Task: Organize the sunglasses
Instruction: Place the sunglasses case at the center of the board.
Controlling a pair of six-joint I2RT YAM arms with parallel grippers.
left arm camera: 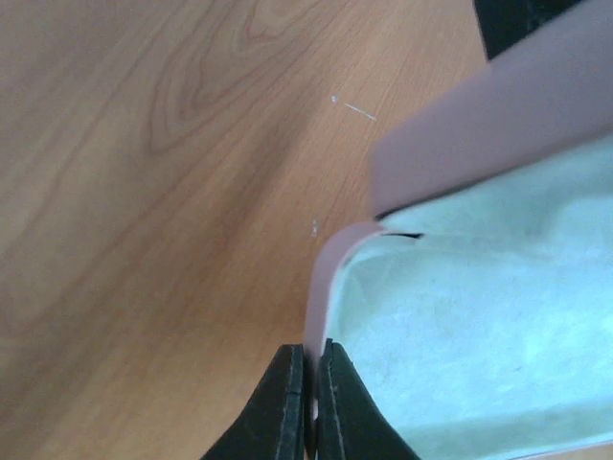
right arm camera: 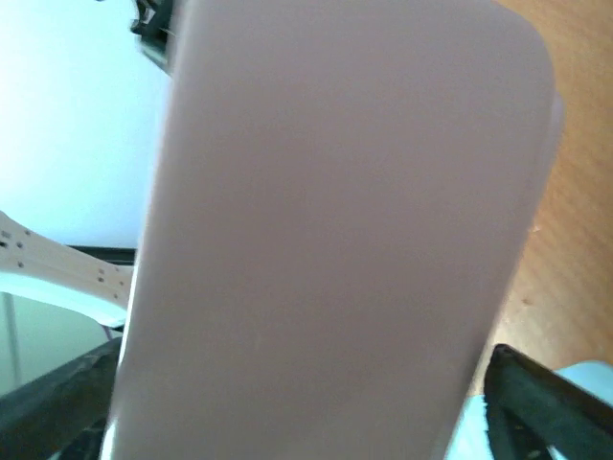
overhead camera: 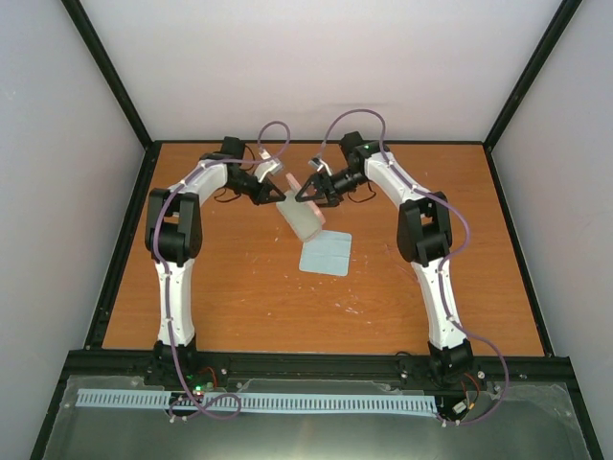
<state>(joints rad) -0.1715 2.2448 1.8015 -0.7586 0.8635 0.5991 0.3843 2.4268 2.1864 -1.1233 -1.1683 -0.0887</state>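
You are looking at a wooden table (overhead camera: 239, 287) inside pale walls, and both arms are reaching toward its far middle, the left arm (overhead camera: 172, 249) from the left and the right arm (overhead camera: 431, 249) from the right. Between them a pink case (overhead camera: 302, 218) is hanging open and tilted above the table, its pale green lining (left arm camera: 479, 335) showing in the left wrist view. A light blue cloth (overhead camera: 326, 254) is lying flat on the table just in front of the case.

Your left hand (left arm camera: 308, 350) is pinching the thin pink edge of the case, its jaws pressed together on it. Your right hand (overhead camera: 314, 187) is opening at the other side of the case, not holding it; its fingers (right arm camera: 546, 402) are standing wide apart with the pink shell filling the gap between them.

The sunglasses are not showing in any view, so you cannot tell where they are lying.
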